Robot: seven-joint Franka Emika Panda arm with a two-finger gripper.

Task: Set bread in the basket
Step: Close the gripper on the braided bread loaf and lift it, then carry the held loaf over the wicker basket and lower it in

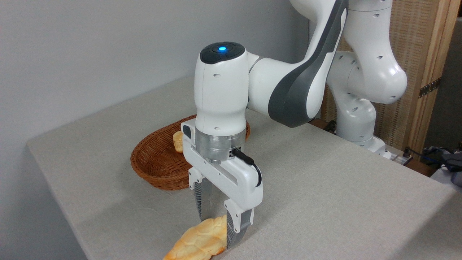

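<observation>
Golden loaf (196, 243) cropped (btm edge).

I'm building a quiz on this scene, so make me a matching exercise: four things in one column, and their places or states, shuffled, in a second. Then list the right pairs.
Things:
1. braided loaf
2. small roll
3. basket
4. gripper

Places or states:
A. reddish-brown wicker, standing on the table behind the gripper
B. fingers down on either side of the loaf's end
C. lying inside the basket
D. flat on the table at the front edge

Right pairs: 1-D, 2-C, 3-A, 4-B
</observation>
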